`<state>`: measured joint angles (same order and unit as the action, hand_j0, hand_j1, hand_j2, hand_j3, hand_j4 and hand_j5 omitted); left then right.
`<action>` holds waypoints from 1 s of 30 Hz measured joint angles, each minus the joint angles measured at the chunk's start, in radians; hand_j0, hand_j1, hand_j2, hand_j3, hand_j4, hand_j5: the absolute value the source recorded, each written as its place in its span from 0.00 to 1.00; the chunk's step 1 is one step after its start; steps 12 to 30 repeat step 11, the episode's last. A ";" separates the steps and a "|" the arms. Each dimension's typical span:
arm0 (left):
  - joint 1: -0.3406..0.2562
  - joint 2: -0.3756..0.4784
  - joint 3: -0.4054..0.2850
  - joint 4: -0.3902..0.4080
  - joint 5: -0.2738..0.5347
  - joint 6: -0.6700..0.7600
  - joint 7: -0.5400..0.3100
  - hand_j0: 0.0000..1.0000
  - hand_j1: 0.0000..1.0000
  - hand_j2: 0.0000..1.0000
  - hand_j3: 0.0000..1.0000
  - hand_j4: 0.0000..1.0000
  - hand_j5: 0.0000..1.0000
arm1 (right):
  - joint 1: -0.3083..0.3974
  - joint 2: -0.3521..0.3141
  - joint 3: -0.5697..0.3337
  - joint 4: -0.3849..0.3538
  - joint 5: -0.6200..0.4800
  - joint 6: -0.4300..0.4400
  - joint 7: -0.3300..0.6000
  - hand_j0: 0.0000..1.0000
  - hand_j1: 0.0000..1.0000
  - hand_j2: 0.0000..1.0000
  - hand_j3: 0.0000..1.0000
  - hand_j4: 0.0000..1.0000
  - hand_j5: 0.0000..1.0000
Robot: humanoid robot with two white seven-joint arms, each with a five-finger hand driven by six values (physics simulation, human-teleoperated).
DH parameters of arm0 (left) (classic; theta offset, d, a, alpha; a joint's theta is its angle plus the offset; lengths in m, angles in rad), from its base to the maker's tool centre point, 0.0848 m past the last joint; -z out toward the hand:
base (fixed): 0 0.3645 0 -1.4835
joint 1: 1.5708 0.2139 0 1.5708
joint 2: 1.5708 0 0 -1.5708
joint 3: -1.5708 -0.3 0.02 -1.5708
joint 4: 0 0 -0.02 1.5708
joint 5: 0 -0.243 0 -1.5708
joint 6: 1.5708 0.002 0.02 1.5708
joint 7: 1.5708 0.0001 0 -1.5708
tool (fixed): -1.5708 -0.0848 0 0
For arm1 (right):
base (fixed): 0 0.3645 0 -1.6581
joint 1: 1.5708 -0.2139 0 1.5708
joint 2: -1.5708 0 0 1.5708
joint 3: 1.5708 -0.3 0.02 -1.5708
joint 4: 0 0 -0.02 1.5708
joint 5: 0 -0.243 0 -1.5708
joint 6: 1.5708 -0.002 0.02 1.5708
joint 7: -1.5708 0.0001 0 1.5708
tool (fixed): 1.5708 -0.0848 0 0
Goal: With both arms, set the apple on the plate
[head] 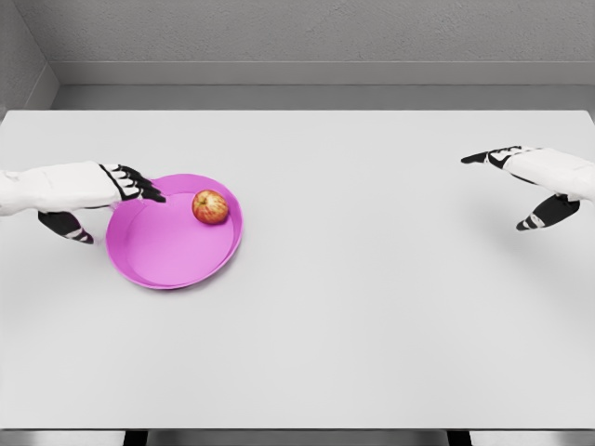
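Observation:
A red-yellow apple [211,206] lies inside the magenta plate [163,255], near its far right rim. The plate sits on the left half of the white table. My left hand [112,200] is at the plate's left rim, fingers [139,184] stretched over the rim and thumb [67,227] below; whether it pinches the rim I cannot tell. My right hand [521,186] hovers far off at the table's right side, fingers [491,156] spread and holding nothing.
The white table [372,307] spans the whole view, with its front edge near the bottom. A grey wall stands behind the table's far edge.

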<state>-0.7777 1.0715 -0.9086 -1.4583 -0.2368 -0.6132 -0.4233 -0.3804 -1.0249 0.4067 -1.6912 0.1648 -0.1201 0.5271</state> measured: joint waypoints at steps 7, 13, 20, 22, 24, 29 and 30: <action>0.006 0.007 0.032 -0.007 0.010 0.000 -0.002 1.00 1.00 1.00 1.00 1.00 1.00 | 0.000 0.000 0.000 0.001 0.000 0.000 0.000 1.00 1.00 1.00 1.00 1.00 1.00; 0.006 0.006 0.035 -0.008 0.009 0.000 -0.004 1.00 1.00 1.00 1.00 1.00 1.00 | 0.000 0.000 0.000 0.001 0.000 0.000 0.000 1.00 1.00 1.00 1.00 1.00 1.00; 0.006 0.006 0.035 -0.008 0.009 0.000 -0.004 1.00 1.00 1.00 1.00 1.00 1.00 | 0.000 0.000 0.000 0.001 0.000 0.000 0.000 1.00 1.00 1.00 1.00 1.00 1.00; 0.006 0.006 0.035 -0.008 0.009 0.000 -0.004 1.00 1.00 1.00 1.00 1.00 1.00 | 0.000 0.000 0.000 0.001 0.000 0.000 0.000 1.00 1.00 1.00 1.00 1.00 1.00; 0.006 0.006 0.035 -0.008 0.009 0.000 -0.004 1.00 1.00 1.00 1.00 1.00 1.00 | 0.000 0.000 0.000 0.001 0.000 0.000 0.000 1.00 1.00 1.00 1.00 1.00 1.00; 0.006 0.006 0.035 -0.008 0.009 0.000 -0.004 1.00 1.00 1.00 1.00 1.00 1.00 | 0.000 0.000 0.000 0.001 0.000 0.000 0.000 1.00 1.00 1.00 1.00 1.00 1.00; 0.006 0.006 0.035 -0.008 0.009 0.000 -0.004 1.00 1.00 1.00 1.00 1.00 1.00 | 0.000 0.000 0.000 0.001 0.000 0.000 0.000 1.00 1.00 1.00 1.00 1.00 1.00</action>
